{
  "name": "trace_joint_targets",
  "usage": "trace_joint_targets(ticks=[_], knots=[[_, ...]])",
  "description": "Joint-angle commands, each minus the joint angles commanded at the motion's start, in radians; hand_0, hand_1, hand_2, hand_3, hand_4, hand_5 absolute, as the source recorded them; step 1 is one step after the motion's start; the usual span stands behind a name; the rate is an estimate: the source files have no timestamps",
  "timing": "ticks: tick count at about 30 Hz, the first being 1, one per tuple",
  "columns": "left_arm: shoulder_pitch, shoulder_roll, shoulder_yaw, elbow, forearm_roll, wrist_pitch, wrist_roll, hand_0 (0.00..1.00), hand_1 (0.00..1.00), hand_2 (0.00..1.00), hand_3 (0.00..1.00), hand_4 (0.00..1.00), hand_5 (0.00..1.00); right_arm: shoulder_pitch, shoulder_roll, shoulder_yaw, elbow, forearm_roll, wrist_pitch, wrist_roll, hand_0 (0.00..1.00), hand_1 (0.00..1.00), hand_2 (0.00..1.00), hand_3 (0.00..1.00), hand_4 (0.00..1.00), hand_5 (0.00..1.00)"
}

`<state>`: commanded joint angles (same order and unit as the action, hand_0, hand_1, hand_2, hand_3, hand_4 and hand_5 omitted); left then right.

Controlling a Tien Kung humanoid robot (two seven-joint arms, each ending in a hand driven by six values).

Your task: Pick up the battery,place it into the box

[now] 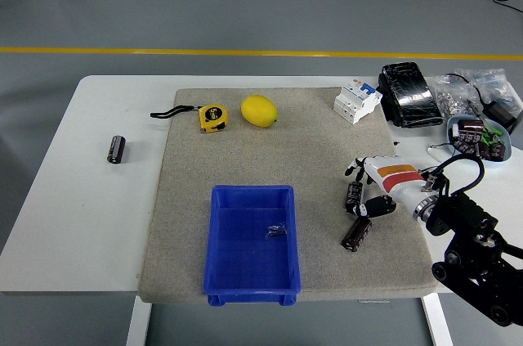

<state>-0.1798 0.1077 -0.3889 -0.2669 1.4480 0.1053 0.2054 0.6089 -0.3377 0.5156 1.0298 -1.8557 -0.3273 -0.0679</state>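
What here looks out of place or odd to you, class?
One battery lies alone on the bare white table, left of the mat, far from the two batteries by the right hand.

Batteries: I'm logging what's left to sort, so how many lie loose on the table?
3. One battery lies on the bare white table at left; one is at the right hand; one lies just below. The bowl may hold more.

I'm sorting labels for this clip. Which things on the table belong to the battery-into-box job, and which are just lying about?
Job:
- upright battery at the right hand
- battery lying on the mat
- blue box

Lying about:
- battery on the table's left
- lemon
- tape measure
- circuit breaker
- black pouch
- bowl of parts
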Motion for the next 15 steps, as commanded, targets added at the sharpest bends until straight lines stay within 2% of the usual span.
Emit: trace_joint_targets(ticks=[10,11,15], knots=[[-0.002,0.000,0.000,0.000,0.001,-0.001,-0.001,0.681,0.652,0.680,0.614,0.618,0.666,0.002,0.000,-0.003,0.000,-0.011,-0.006,0.004,0.259,0.455,0.517,0.601,0.998,0.164],[-0.002,0.000,0.001,0.000,0.000,-0.001,-0.001,0.681,0.649,0.681,0.614,0.618,0.667,0.002,0.000,-0.003,-0.001,-0.014,-0.006,0.003,0.253,0.451,0.506,0.529,0.985,0.144],[-0.003,0.000,0.000,0.000,0.001,-0.002,-0.001,0.681,0.649,0.681,0.614,0.618,0.667,0.002,-0.001,-0.003,-0.003,-0.022,-0.004,0.004,0.253,0.451,0.506,0.529,0.985,0.144]])
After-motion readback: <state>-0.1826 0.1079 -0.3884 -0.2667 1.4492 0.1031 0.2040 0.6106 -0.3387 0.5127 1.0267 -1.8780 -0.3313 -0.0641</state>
